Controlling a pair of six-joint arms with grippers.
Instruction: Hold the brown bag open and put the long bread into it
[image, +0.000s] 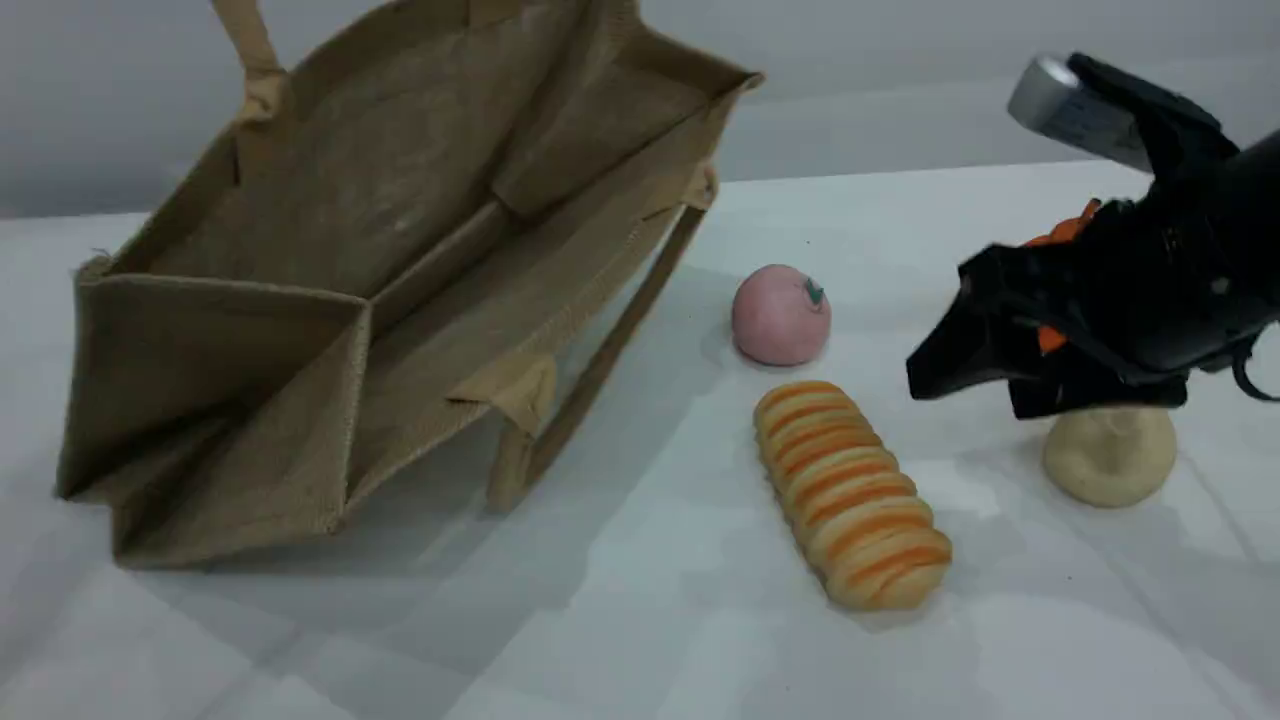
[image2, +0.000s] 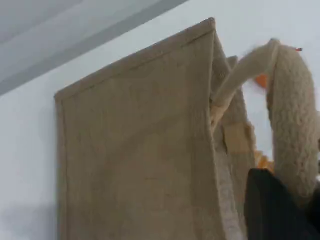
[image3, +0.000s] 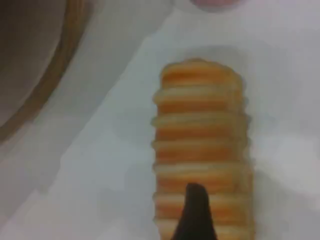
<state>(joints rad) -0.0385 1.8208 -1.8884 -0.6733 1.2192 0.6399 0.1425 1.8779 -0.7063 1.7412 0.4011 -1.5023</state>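
Left tool (image2: 278, 212) clamped on the bag's upper handle (image2: 295, 115); right tool (image: 960, 375) spread wide and holding nothing.
Bag (image: 330, 230) sits on the left of the bench (image: 640, 620), tipped over with its mouth gaping toward the camera and the right. Upper handle runs out of the scene view's top edge; lower handle (image: 590, 385) droops to the bench. Long bread (image: 850, 495) lies flat on the bench right of the bag and apart from it, just in front of a pink ball (image: 780, 315) and left of a cream bun (image: 1110, 455). Right tool hangs over the bun, fingers pointing left toward the bread. In the right wrist view one dark fingertip (image3: 196, 212) shows over the near end of the bread; contact cannot be told.
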